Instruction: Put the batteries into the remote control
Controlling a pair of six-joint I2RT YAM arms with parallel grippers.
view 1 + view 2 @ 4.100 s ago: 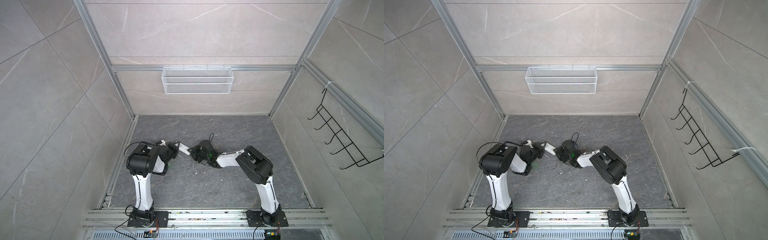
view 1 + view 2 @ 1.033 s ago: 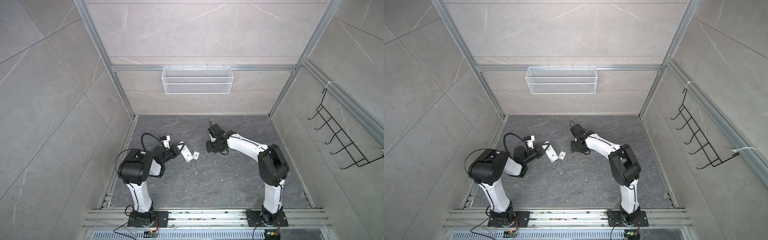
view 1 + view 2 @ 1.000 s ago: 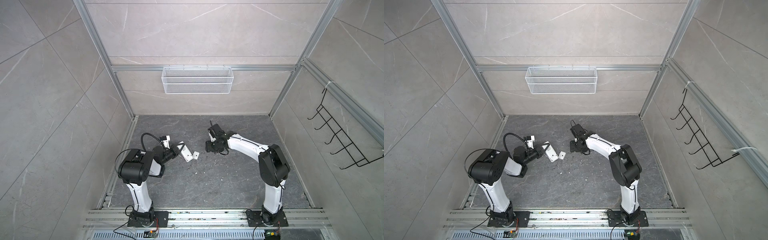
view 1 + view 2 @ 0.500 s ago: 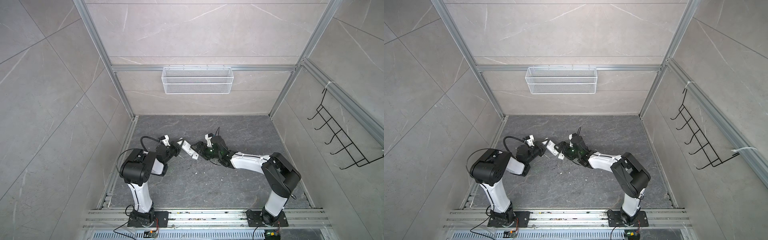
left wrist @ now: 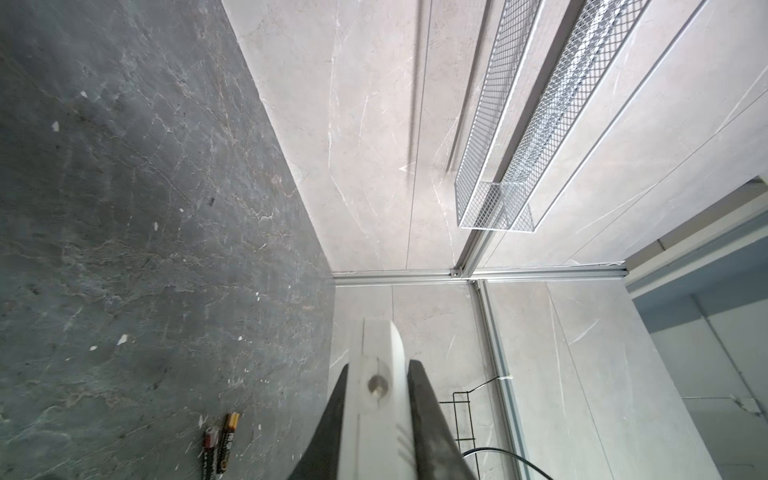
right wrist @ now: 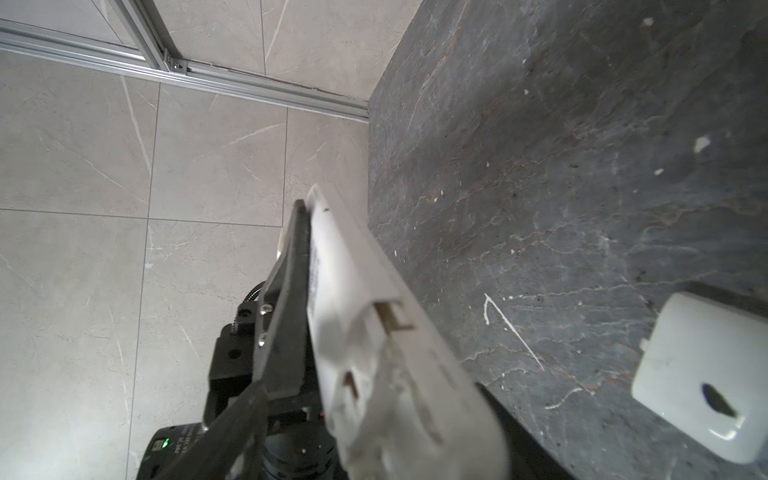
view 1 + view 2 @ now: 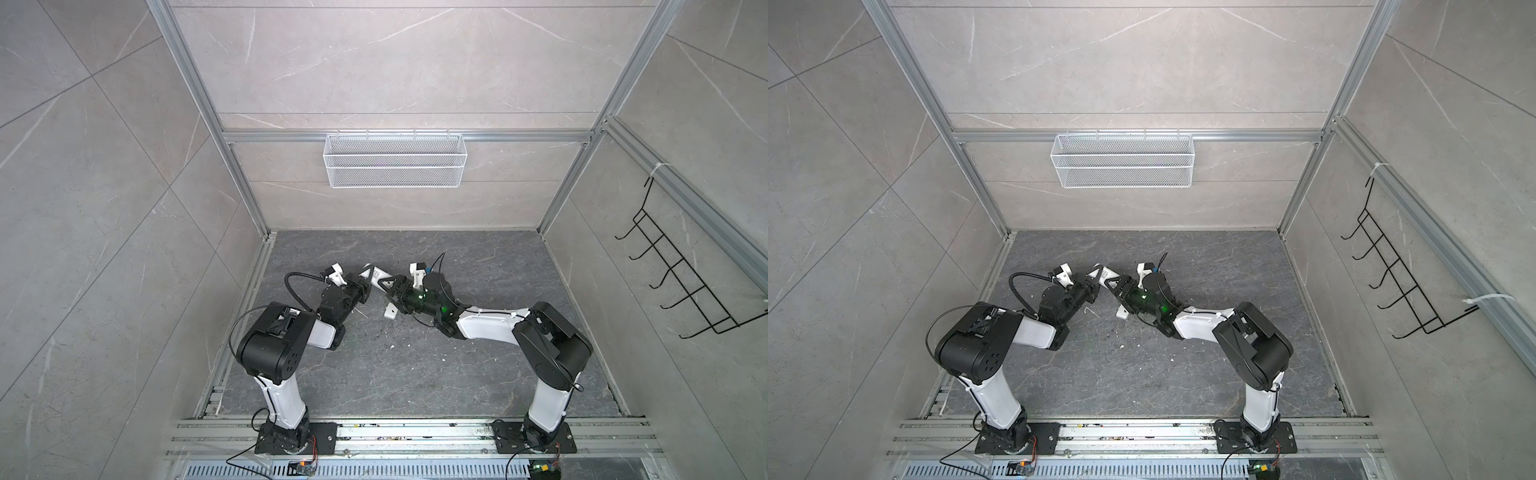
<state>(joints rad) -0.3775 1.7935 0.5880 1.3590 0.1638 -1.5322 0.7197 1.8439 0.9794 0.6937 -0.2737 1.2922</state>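
White remote control (image 5: 377,345), left gripper (image 5: 380,368) clamped

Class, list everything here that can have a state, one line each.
White rectangular plastic remote control: held off the dark grey table, cover off.
Left end effector: shut on the remote control.
Right end effector: open around the remote's end.
Two slim dark copper-banded batteries: side by side on the table.
Small white plastic cover plate: loose on the table.
White wire mesh basket: wall-mounted, empty.
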